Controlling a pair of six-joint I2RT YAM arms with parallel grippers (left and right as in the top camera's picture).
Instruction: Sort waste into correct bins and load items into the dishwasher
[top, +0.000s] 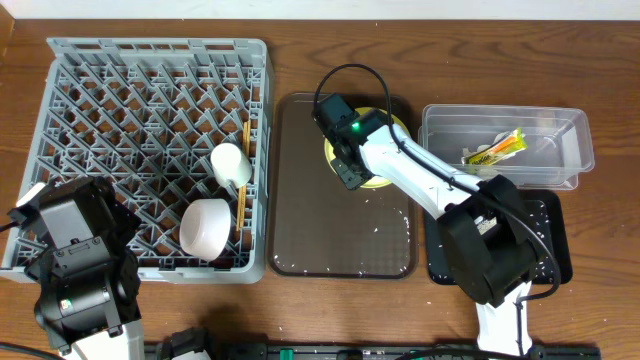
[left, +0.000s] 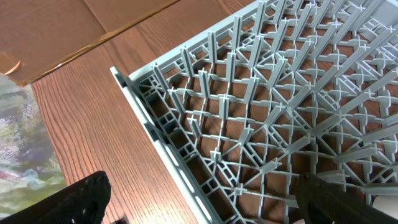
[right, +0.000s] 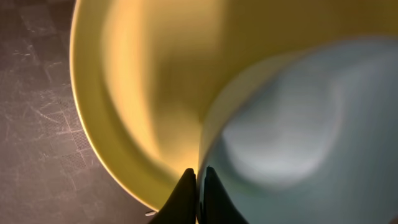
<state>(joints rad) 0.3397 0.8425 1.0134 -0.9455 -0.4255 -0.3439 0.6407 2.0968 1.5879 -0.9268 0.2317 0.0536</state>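
Right gripper (right: 198, 186) pinches blue bowl (right: 298, 124) rim, jaws pressed together; bowl sits in plate (right: 143, 81), at tray (top: 340, 235) far end. Left gripper (left: 205, 202) spread wide over rack (left: 249, 124), left of tray. Step, likely: loading bowl. Next: lift clear of plate, carry to rack, keep pinch firm.

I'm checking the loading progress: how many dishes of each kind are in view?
Bowls: 2 (round white bowl, light blue bowl)
Cups: 1 (small white cup)
Plates: 1 (round yellow plate)
Chopstick pairs: 1 (thin wooden chopsticks)
Total: 5
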